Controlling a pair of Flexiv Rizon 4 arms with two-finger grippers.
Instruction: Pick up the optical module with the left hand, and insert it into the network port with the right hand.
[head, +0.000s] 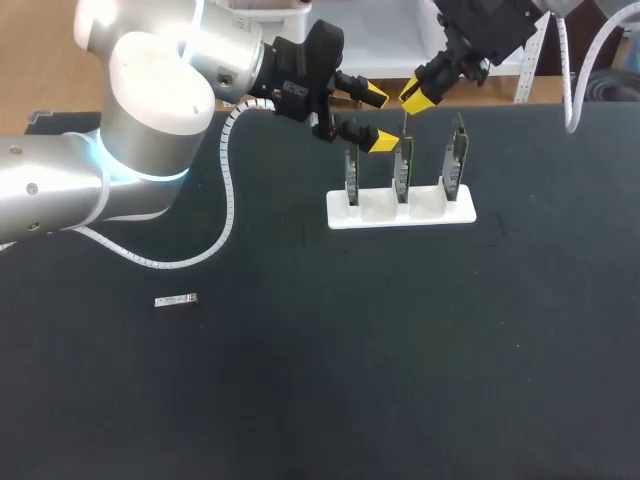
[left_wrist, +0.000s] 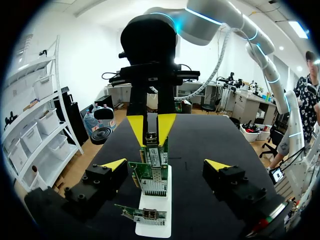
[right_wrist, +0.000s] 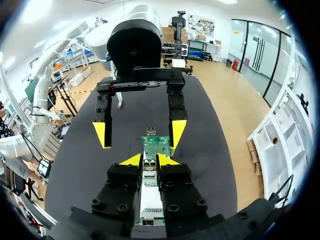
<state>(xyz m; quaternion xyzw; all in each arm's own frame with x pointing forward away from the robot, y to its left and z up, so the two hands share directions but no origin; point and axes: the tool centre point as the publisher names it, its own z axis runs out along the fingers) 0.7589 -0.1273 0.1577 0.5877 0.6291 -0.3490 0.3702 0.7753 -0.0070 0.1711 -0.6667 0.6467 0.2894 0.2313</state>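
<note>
A white stand (head: 345, 214) holds three upright green network cards; the middle card (head: 402, 168) has a port at its top. My right gripper (head: 415, 98) hangs just above that card, shut on a slim metal optical module (head: 403, 124) that points down at it. In the right wrist view the module (right_wrist: 149, 167) sits between the right gripper's (right_wrist: 149, 160) yellow tips, over the cards (right_wrist: 156, 145). My left gripper (head: 379, 118) is open beside the left card, straddling the row (left_wrist: 150, 181) with nothing held. The left wrist view shows the right gripper (left_wrist: 151, 127) ahead, gripping the module (left_wrist: 151, 138).
A second small silver module (head: 176, 300) lies on the black table at the left, well away from the stand. The left arm's white cable (head: 226, 205) loops over the table near the stand's left side.
</note>
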